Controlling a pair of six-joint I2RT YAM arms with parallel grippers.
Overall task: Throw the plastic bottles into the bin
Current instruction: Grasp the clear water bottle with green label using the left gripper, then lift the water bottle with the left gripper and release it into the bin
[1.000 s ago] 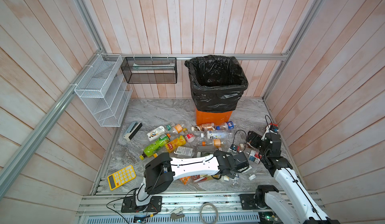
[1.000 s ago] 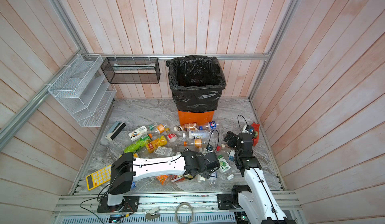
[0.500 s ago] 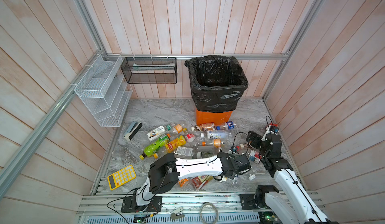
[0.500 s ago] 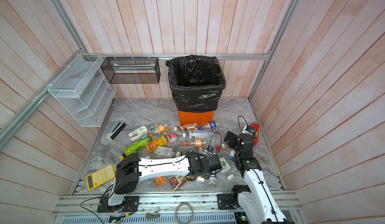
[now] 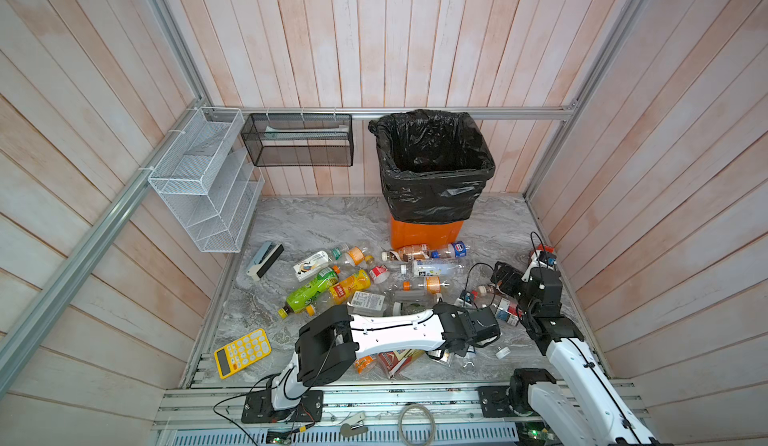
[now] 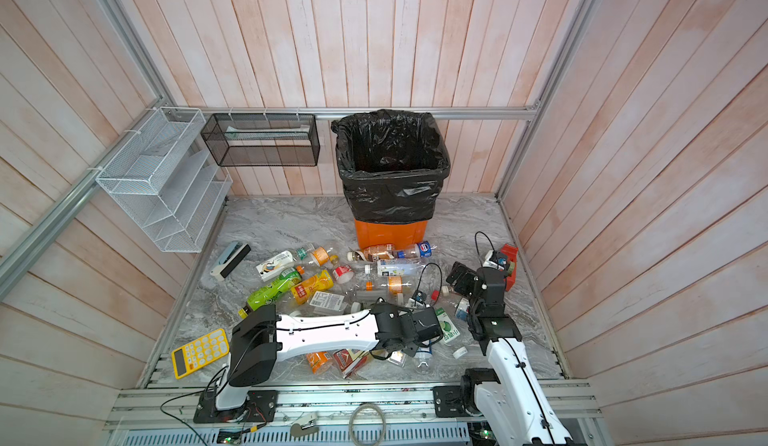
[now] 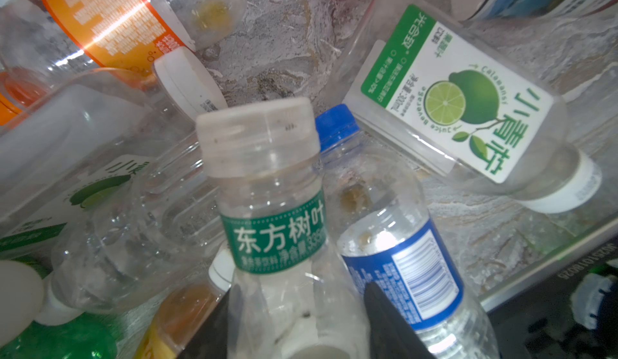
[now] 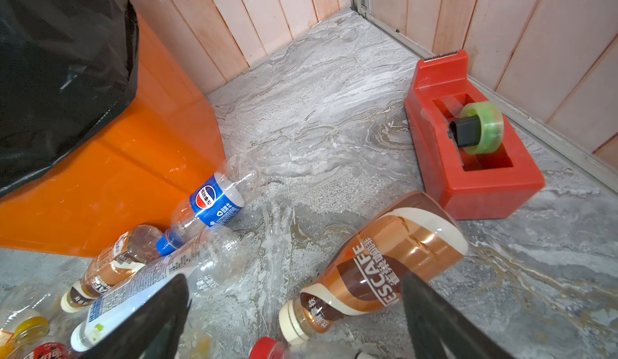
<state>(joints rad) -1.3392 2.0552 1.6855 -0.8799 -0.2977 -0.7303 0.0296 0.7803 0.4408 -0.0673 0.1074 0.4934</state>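
The left gripper (image 7: 299, 295) presses its two dark fingers against the sides of a clear plastic bottle with a whitish cap (image 7: 267, 187). Its green label reads "东方树叶", with "335" in smaller print beneath. Touching it is a clear bottle with a blue cap (image 7: 398, 257) and a blue barcode label. Near them lies a square clear bottle with a white-and-green lime label (image 7: 444, 96) reading "小青柠", "Juice Beverage" and "300mL". An orange-labelled bottle (image 7: 110, 16) carries white print too small to read.

In both top views this gripper sits low at the front of the grey marbled floor (image 5: 316, 224). It is well apart from the tall orange plastic bin (image 5: 426, 234), which stands upright against the back wall with a glossy black bag folded over its rim. The other plastic bottles (image 5: 428, 267) lie scattered between the arms and the bin.

The right gripper (image 8: 294, 280) has its jaws spread wide and grips nothing. It hangs over a brown coffee bottle (image 8: 378, 263) lettered "ESCAFE", which lies on its side. A clear bottle with a blue Pepsi label (image 8: 214, 203) lies just beside the bin's foot. A red plastic tape dispenser (image 8: 468, 173) holding a greenish roll stands near the side wall.
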